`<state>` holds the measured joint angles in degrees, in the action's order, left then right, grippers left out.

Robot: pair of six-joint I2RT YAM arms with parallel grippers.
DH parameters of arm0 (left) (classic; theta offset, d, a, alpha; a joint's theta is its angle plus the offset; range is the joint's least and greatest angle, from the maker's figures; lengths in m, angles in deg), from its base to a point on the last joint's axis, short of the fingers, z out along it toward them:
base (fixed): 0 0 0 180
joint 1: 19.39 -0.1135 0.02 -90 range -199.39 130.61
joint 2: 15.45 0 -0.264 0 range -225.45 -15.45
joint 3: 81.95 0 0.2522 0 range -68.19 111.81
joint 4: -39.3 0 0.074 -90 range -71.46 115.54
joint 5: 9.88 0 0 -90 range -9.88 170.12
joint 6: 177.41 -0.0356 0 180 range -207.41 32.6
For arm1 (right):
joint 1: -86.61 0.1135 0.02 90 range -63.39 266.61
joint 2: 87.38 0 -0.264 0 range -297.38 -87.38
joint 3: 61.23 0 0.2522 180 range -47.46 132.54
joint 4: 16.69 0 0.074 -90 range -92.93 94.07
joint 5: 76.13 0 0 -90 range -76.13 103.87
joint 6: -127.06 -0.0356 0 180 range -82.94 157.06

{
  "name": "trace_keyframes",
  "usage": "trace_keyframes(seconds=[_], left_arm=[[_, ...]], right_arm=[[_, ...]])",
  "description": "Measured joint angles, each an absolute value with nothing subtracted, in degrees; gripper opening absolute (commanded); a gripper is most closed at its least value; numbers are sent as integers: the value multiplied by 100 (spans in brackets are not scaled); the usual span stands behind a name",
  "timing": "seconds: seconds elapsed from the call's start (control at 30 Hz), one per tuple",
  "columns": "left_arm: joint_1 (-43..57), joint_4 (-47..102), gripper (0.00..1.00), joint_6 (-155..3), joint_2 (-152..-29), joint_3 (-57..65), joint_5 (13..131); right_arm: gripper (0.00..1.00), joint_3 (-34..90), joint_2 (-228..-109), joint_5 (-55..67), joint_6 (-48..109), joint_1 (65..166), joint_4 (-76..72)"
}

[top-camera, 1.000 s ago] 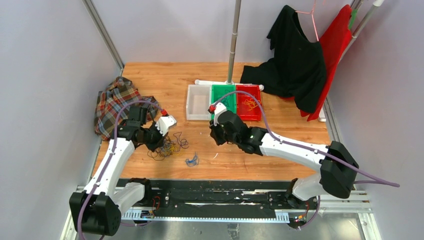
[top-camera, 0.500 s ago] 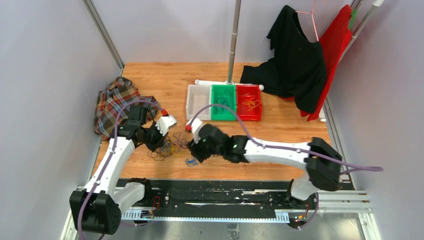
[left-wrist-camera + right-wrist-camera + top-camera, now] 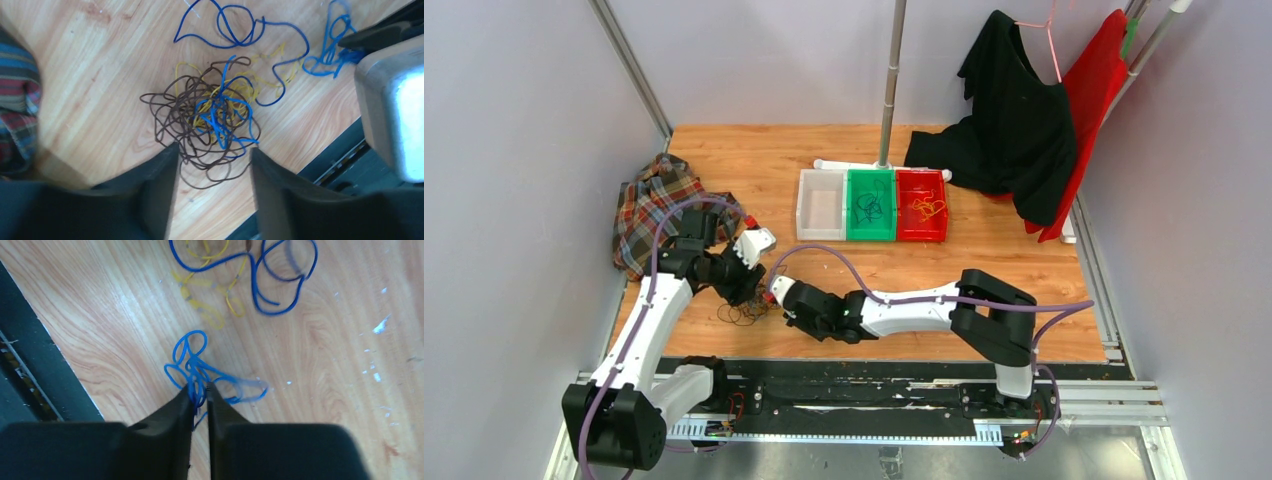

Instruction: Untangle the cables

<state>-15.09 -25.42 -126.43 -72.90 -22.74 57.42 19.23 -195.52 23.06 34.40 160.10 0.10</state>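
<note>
Cables (image 3: 210, 120) lie mostly knotted by the near edge of the table (image 3: 754, 160); left gripper (image 3: 212, 150) stands open astride them, right gripper (image 3: 200, 387) pinches one separate blue strand (image 3: 192, 365).

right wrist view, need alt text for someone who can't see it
The right gripper pinches, between its two dark fingers, a small curly blue cable lying on a wooden table. More loose blue and yellow cables lie beyond it at the top, and a black rail runs along the left edge.
</note>
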Motion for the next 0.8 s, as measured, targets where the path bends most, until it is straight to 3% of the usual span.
trace_keyframes(seconds=[0.07, 0.13, 0.37, 0.63, 0.8], left_arm=[[-1511, -2603, 78, -12619, -7290, -2223, 5768], [-1514, -2724, 83, -12534, -7290, -2070, 5771], [-1514, -3080, 87, -12313, -7027, -1198, 5156], [-1243, -3331, 76, -12223, -6767, -964, 3797], [-993, -3408, 57, -12149, -6940, -964, 3320]], right_arm=[[1, 1919, -19532, 2374, 3438, 16010, 20], [1, 1899, -19412, 2398, 3412, 16008, -4], [1, 1565, -18242, 1827, 3040, 15683, -167], [1, 1525, -17569, 640, 2306, 15202, -727], [1, 1525, -17547, 131, 2035, 15154, -884]])
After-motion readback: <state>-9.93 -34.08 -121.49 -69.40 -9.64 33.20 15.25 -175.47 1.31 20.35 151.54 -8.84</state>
